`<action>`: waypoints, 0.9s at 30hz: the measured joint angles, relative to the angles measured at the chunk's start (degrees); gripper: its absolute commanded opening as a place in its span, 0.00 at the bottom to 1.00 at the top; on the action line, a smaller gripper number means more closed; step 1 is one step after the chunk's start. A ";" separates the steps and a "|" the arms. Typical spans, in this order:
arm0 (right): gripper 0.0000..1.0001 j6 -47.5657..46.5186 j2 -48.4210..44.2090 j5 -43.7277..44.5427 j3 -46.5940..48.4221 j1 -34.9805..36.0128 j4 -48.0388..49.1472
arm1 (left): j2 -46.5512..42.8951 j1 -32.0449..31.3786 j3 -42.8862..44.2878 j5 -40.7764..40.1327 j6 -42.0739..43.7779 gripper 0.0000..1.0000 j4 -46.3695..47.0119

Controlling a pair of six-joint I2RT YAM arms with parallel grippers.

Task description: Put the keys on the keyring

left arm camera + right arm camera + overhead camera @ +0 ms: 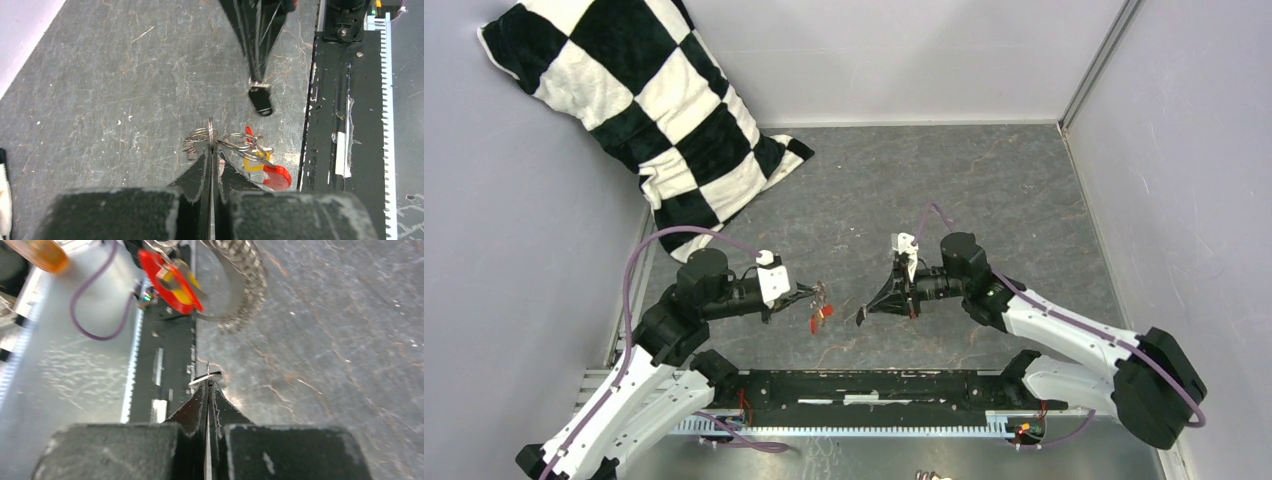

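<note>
Over the table, close to its near edge and midway between the arms, the left gripper (212, 143) is pressed together on the keyring (244, 146). The red key (277, 176) and yellow key (254, 163) hang from it. The right gripper (256, 77) pinches the black key (261, 100) and faces it from the right, near but apart. The key's long axis points down, across the line to the keyring.

— What sort of place is this?
— A robot lab cell. Plain pale wall panels (904, 50) and an aluminium corner post (1099, 60) box in a scuffed grey tabletop (984, 180).
— What else shows it?
— A left arm (624, 400) and a right arm (1074, 335) are bolted to a black mounting rail (874, 385), trailing purple cable (674, 235). A checkered cushion (644, 110) leans in the corner.
</note>
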 measured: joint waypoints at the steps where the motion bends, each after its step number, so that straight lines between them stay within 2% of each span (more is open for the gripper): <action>1: 0.00 2.67 -1.22 -1.11 -0.61 0.00 0.87 | 0.35 0.00 -0.20 0.02 0.00 0.02 0.13; 6: 0.00 14.91 -2.97 -5.88 -1.09 0.00 7.15 | 2.01 0.00 -1.07 0.13 0.09 0.02 0.85; 15: 0.00 35.58 1.36 -10.62 -1.22 1.57 26.45 | 2.19 0.00 -2.49 4.44 0.90 0.02 3.17; 27: 0.00 38.32 5.84 -5.88 4.24 4.79 23.82 | 2.14 0.00 -2.49 6.12 0.83 0.02 5.22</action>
